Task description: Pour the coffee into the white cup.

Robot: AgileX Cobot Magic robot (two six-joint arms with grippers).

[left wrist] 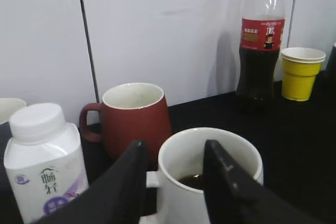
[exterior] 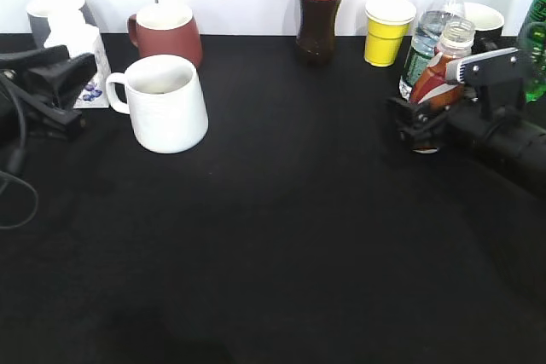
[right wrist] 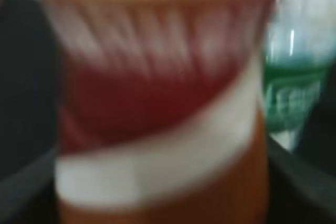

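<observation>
The coffee bottle [exterior: 437, 78] stands at the right of the black surface [exterior: 290, 236], tilted slightly with its clear neck and uncapped mouth leaning to the upper right. The right tool [exterior: 424, 117] is opening around it low on the wrap, a finger on either side of the body. In the right wrist view the bottle's red, white and brown wrap [right wrist: 157, 103] fills almost the whole picture, blurred, with the dark edges of the fingers just showing at the lower left and lower right. Just behind the coffee bottle stands a clear water bottle [exterior: 431, 31] with a green label.

The white cup [exterior: 166, 101] sits on the left part of the surface, well apart from the coffee bottle, handle pointing left. The left wrist view shows a little dark liquid at the bottom of the cup [left wrist: 210, 174].

The left tool [exterior: 60, 83] hovers at the far left edge, just beside the cup's handle side. In its own view the 2 black fingers [left wrist: 126, 182] stand partly open with nothing between them, framing the cup beyond.

Behind the white cup stands a dark red mug [exterior: 166, 31], and to its left a small white milk bottle [left wrist: 44, 161]. A cola bottle [exterior: 321, 6] and a yellow paper cup [exterior: 387, 31] stand along the back wall.
</observation>
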